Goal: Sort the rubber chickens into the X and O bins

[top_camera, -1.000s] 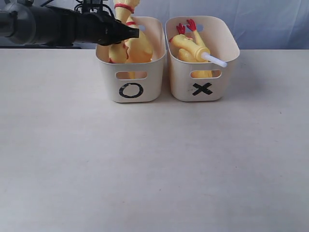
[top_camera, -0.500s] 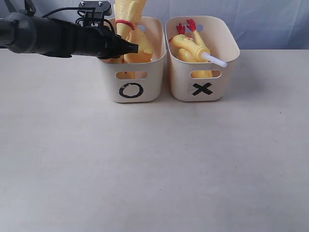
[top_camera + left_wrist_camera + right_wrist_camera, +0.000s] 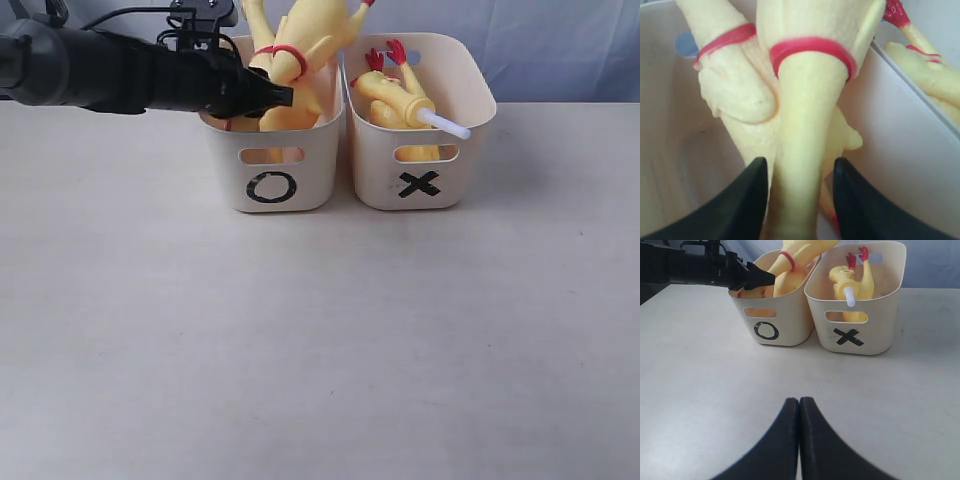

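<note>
The O bin (image 3: pixel 225 170) holds two large rubber chickens. One large chicken (image 3: pixel 312 35) sticks out of it and leans right over the rim between the bins. Its neck (image 3: pixel 807 125) runs between my left gripper's (image 3: pixel 800 170) fingers, which stand open with a slim gap on one side. The second large chicken (image 3: pixel 730 85) lies beside it in the bin. The X bin (image 3: pixel 470 150) holds the smaller chickens (image 3: pixel 395 100), one with a white tube (image 3: pixel 445 125) poking out. My right gripper (image 3: pixel 799 402) is shut and empty, high over the table in front of the bins.
The left arm (image 3: pixel 100 70) reaches in from the left at rim height of the O bin. The two bins stand side by side at the back of the pale table (image 3: pixel 320 340). A blue cloth backdrop (image 3: pixel 560 50) hangs behind them.
The large chicken has come down into the O bin, then tipped from upright to leaning right. The left gripper dropped slightly to the bin rim. The right gripper's side looks unchanged.
</note>
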Robot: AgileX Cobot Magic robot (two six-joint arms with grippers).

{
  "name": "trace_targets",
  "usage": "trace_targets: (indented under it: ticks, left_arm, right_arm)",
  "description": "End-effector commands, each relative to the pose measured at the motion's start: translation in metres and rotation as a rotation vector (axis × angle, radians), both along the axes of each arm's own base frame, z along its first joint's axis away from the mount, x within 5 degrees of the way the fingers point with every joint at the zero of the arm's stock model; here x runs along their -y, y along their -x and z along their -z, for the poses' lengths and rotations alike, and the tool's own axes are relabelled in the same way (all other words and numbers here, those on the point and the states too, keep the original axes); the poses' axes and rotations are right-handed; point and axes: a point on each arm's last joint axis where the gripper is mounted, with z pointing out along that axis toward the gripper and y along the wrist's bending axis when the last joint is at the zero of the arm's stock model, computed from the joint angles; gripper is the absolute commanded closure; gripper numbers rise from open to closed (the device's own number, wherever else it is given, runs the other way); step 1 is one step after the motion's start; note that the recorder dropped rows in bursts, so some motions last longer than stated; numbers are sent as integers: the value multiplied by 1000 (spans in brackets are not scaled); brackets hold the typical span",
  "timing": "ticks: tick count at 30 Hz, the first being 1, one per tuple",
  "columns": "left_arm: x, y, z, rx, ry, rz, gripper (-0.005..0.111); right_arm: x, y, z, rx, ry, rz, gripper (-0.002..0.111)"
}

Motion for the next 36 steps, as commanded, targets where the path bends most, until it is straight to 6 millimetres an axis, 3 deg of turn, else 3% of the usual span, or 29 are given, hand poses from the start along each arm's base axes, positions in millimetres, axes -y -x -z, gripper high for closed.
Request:
trace_targets:
  ticks: [1,6,14,21,23,29,33,36]
  left_arm:
    - [0,5,-23,45,12,17,65]
    - [-1,8,-40,87,10,25,65]
    - [-2,9,-44,105,-14,35,65]
    - [-6,21,-77,218,-105,109,65]
    - [-6,27,-89,251,-131,155,68]
    - [-16,60,-131,288,-161,186,92]
    - [-25,81,-143,224,-202,189,93]
    - [-39,111,-152,157,-284,207,93]
  right_arm:
    - [0,0,0,15,0,2,109]
    - [0,0,0,15,0,2,109]
    - [0,0,0,13,1,2,109]
    - [0,0,0,14,3,2,109]
    - [0,0,0,14,3,2,109]
    - [0,0,0,14,3,2,109]
    - [0,0,0,13,1,3,109]
    - [0,0,1,8,4,3,109]
